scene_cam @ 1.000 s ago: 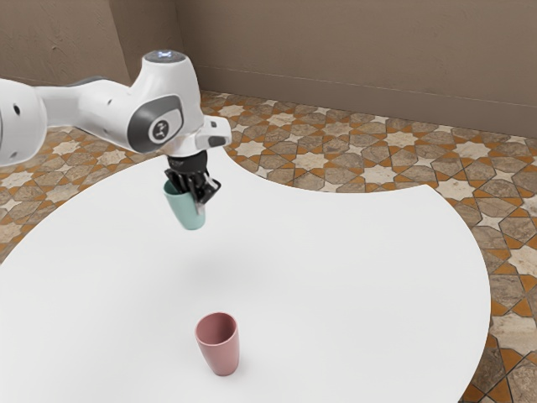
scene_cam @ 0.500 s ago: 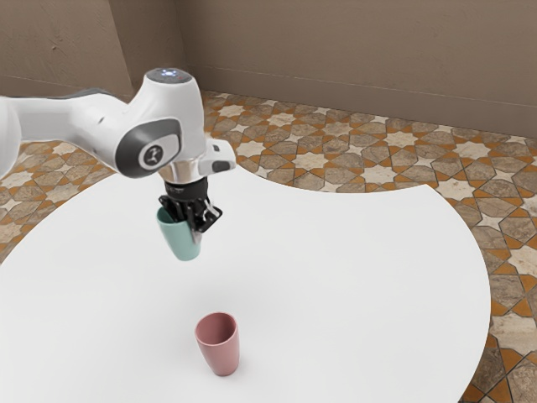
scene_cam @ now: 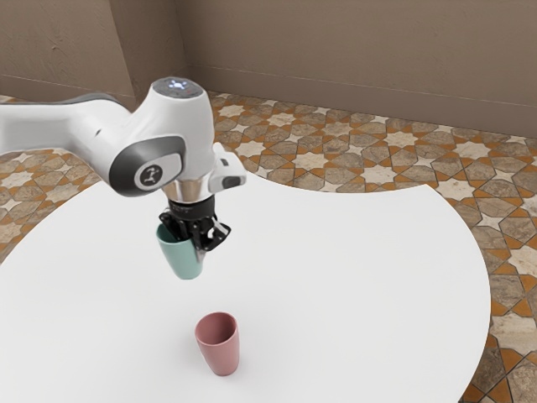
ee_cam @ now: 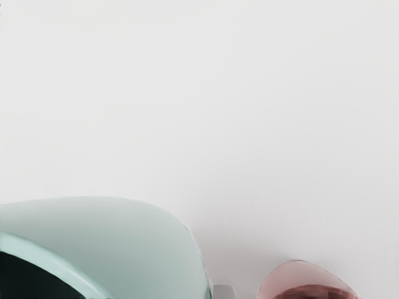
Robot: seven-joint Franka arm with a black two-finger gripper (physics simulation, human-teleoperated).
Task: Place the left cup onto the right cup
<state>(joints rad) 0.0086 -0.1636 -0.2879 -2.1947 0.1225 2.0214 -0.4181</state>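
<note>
Here's the white Franka arm (scene_cam: 126, 143) reaching in from the exterior view's left, and the black gripper (scene_cam: 200, 239) is clamped on the rim of the teal cup (scene_cam: 179, 256). The cup is up in the air, clear of the white desk (scene_cam: 352, 277), hanging mouth-up with a slight tilt, its base leaning toward the exterior view's right. The fingertips are dark and bunched at the rim, so it looks like one finger sits inside the cup and one outside, though that's hard to make out.

Down on the desk stands the pink cup (scene_cam: 218, 342), upright, mouth open to the top. It sits lower in the exterior view than the teal cup and a touch toward that view's right, with open air between the two, no contact.

From the wrist camera, the teal cup (ee_cam: 112, 243) looms large just under the hand, its dark inside showing, and the pink cup's (ee_cam: 305, 283) rim shows beside it against the bare desk (ee_cam: 199, 93).

Patterned tile floor (scene_cam: 336, 151) lies beyond the desk.
</note>
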